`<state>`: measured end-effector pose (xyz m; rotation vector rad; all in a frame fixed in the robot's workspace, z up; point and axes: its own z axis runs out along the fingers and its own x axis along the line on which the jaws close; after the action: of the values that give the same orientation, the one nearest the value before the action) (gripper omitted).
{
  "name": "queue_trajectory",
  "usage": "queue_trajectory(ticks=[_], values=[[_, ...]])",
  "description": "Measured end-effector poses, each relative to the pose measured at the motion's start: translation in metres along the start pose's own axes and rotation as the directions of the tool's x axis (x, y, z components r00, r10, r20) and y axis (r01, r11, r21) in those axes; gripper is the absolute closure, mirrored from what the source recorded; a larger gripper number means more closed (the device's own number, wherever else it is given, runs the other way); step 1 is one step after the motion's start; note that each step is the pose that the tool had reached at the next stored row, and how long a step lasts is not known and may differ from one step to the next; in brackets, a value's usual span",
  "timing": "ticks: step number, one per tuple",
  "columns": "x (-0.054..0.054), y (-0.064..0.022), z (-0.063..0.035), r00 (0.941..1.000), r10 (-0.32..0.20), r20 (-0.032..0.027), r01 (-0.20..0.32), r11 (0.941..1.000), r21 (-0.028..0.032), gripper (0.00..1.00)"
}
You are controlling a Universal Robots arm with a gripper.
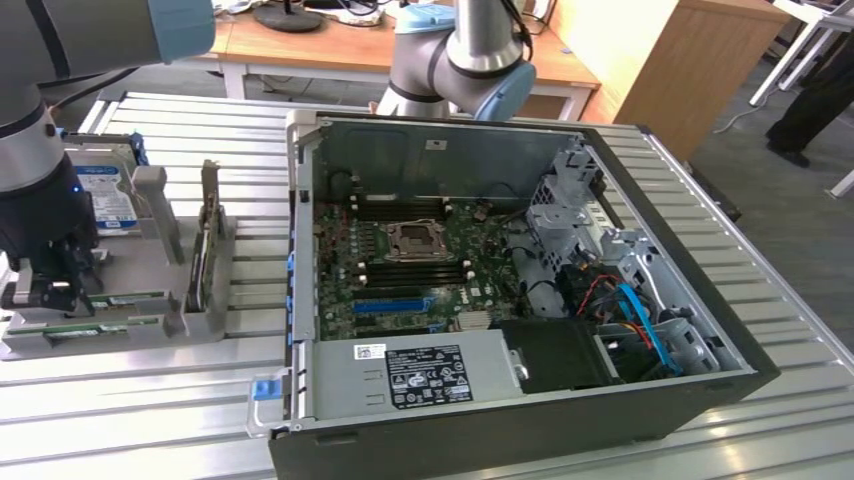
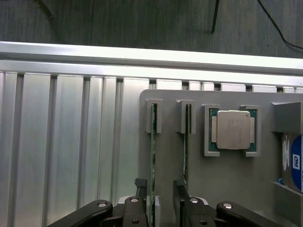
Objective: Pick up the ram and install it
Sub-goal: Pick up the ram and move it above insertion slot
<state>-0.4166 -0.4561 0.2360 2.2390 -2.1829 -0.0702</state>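
Over at nine o'clock from the computer case (image 1: 400,150), the pincer (image 2: 158,194) sits wide open and empty, straddling the ram (image 2: 153,156) standing edge-up in its grey holder (image 2: 222,179), so an off-centre squeeze could probably cock it and jam it in the slot.

My green ram (image 2: 153,161) is standing on edge in a grey holder (image 2: 227,189). Another ram (image 2: 187,156) is standing beside it.

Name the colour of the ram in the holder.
Green; the ram shows best in the wrist view.
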Motion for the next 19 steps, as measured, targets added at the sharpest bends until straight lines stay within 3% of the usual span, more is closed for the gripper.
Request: queue_trajectory(ticks=[19], values=[[0.0012, -0.0087, -0.0002, 1.0000, 0.000, 0.0001, 0.000, 1.0000, 0.0000, 0.64]])
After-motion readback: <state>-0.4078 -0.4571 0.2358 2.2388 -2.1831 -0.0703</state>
